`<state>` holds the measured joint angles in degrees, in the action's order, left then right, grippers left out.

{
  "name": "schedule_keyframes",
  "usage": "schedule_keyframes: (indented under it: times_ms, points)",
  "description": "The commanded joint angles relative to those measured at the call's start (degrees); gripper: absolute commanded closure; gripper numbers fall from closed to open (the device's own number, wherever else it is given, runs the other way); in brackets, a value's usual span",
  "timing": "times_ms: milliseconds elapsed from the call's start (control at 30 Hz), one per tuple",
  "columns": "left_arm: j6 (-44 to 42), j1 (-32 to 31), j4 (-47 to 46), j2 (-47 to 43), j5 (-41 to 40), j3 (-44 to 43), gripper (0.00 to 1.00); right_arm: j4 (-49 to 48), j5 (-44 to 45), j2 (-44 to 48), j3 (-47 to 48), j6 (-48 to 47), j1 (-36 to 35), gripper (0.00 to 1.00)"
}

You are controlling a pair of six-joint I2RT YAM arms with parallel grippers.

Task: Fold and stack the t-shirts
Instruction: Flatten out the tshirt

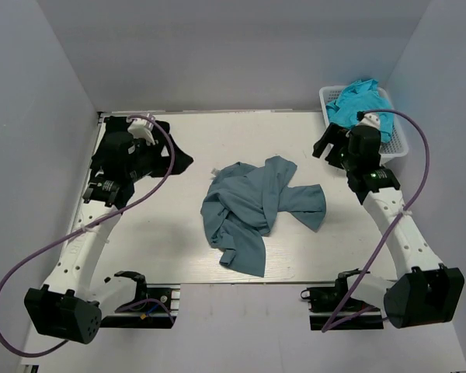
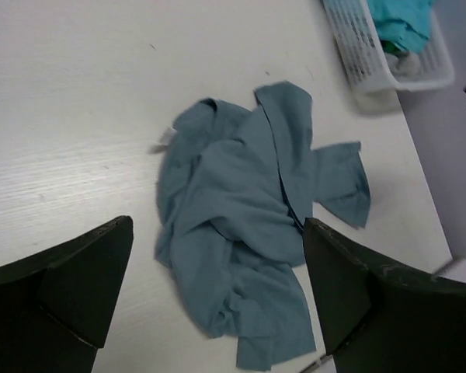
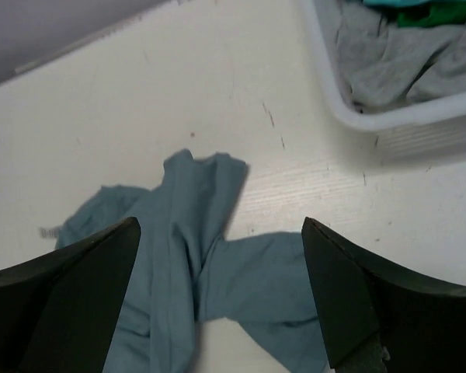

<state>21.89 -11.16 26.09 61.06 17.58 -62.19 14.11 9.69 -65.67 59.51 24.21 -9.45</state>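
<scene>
One slate-blue t-shirt [image 1: 260,210] is lying crumpled mid-tabletop [image 1: 256,140] | left tool [image 2: 217,225] is hovering at its 10 o'clock, fingers spread, gripping nothing | right tool [image 3: 220,224] is hovering at its 2 o'clock, likewise spread and empty | turquoise t-shirts [image 1: 357,99] are sitting in the white basket [image 1: 398,146] at 1 o'clock.

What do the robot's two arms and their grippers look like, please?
The left arm and right arm have white links with bulky black joint housings. A loose purple cable loops along the left one, a second purple cable along the right. The left gripper and right gripper each have two broad, matte black, wedge-shaped fingers.
</scene>
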Motion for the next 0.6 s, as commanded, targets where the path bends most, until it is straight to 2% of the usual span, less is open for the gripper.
schedule_keyframes:
  times_ms: [0, 100, 167, 300, 467, 567]
  points:
    - [0.78, -0.27, 1.42, 0.91, 11.67, 3.47, 0.0, 6.19, -5.12, -0.95, 4.48, -1.35, -0.13, 0.1]
    - [1.49, -1.58, 3.26, 2.22, 15.79, 6.11, 0.03, 5.06, -4.6, -2.0, 4.83, -2.58, 0.05, 0.1]
    - [1.49, -2.98, 4.84, 4.23, 16.86, 8.92, 0.05, 4.35, -5.03, -2.88, 4.83, -7.04, -0.3, 0.1]
    - [4.73, -8.6, 5.47, 4.25, 17.92, 15.08, 0.08, 6.36, -6.27, -9.11, 7.98, -12.16, -2.4, 0.1]
    - [8.42, -19.5, 5.99, 6.61, 12.14, 18.95, 0.08, 12.87, -4.08, -24.57, 22.11, -16.73, -9.33, 0.1]
    - [11.15, -25.22, 6.6, 9.68, 9.15, 20.62, 0.08, 17.35, 1.1, -32.93, 28.54, -16.13, -13.65, 0.12]
